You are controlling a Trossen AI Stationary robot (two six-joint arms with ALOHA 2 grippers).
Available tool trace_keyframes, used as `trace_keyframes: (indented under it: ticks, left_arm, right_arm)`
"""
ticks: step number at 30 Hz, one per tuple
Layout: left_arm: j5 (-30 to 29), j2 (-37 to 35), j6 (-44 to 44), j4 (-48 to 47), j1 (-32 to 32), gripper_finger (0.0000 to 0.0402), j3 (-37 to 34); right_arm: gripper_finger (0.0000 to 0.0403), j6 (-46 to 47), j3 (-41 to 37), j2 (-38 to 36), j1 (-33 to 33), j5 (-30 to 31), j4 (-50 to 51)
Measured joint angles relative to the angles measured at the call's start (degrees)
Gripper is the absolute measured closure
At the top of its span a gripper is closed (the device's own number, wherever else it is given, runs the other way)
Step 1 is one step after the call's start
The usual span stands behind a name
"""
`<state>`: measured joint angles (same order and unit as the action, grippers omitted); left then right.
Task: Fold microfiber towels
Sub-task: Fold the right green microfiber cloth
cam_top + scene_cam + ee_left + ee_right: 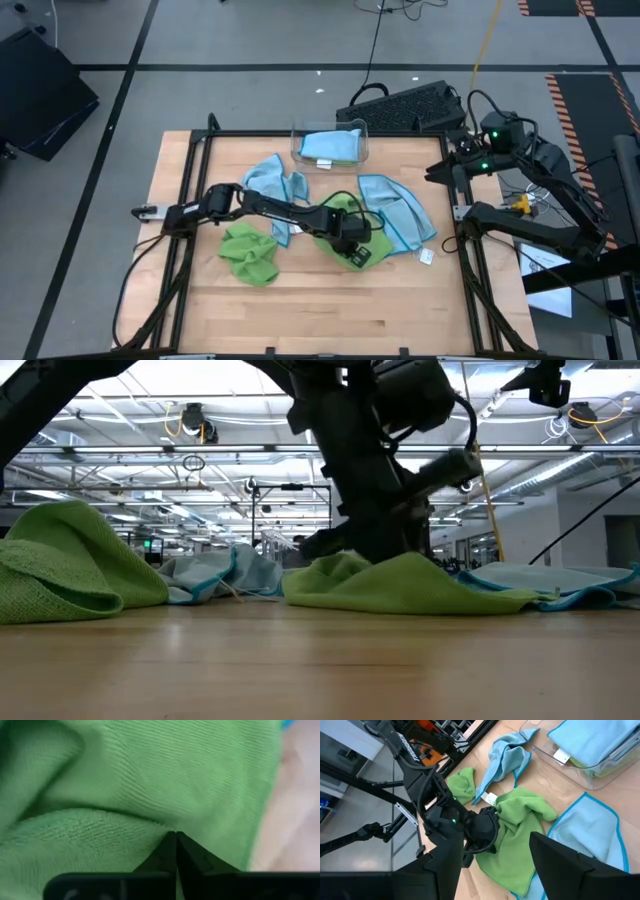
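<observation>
**Left pincer clenched on the middle green towel: the pickup step**

The left pincer (352, 243) has reached across to the middle of the surface (330, 310) and is down on a lime green towel (350, 228) lying there in a loose, rumpled spread. In the left wrist view its two dark fingers (167, 852) meet tip to tip with a ridge of green cloth (150, 785) bunched right at the tips, so it reads as clenched on a pinch of that towel. The low view shows the arm planted on the same towel, which lies low on the wood rather than hanging.

The other towels are scattered around: a second green one (250, 252) crumpled to the left, a light blue one (275, 182) beyond it, another blue one (400, 212) spread just right of the gripped towel, and a folded blue one (330, 146) inside the clear bin (360, 152) at the far side.

The right pincer (437, 172) waits at the right edge of the surface, well clear, its fingers released.

In my judgement this is the start of handling one towel. The next move calls for lifting or dragging it clear of the blue neighbour, onto bare wood nearer the front, and spreading it flat before any fold; the right arm would likely need to take an opposite edge.
</observation>
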<state>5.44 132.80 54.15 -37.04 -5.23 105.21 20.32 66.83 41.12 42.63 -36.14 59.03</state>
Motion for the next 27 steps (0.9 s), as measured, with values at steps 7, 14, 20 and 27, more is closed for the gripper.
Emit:
trace_keyframes:
  ticks: [7,14,20,27]
  left_arm:
    - [-2.5,-6.9,-0.3,-2.8,-1.8,0.0400,0.0]
    - [-5.9,-11.9,-2.1,-4.7,-3.7,0.0400,0.0]
    - [-6.9,-15.0,-3.2,-4.9,-5.4,0.0401,0.0]
    - [-11.2,-21.0,-6.3,-6.9,-7.8,0.0401,0.0]
  right_arm:
    - [0.0181,0.2,0.0,-0.8,0.0,0.0,1.0]
    - [0.0181,1.6,0.0,-1.0,0.0,0.8,1.0]
    - [0.0181,1.6,0.0,-0.9,-0.1,3.2,0.1]
    - [0.0181,2.6,0.0,-0.5,-2.4,1.8,-4.2]
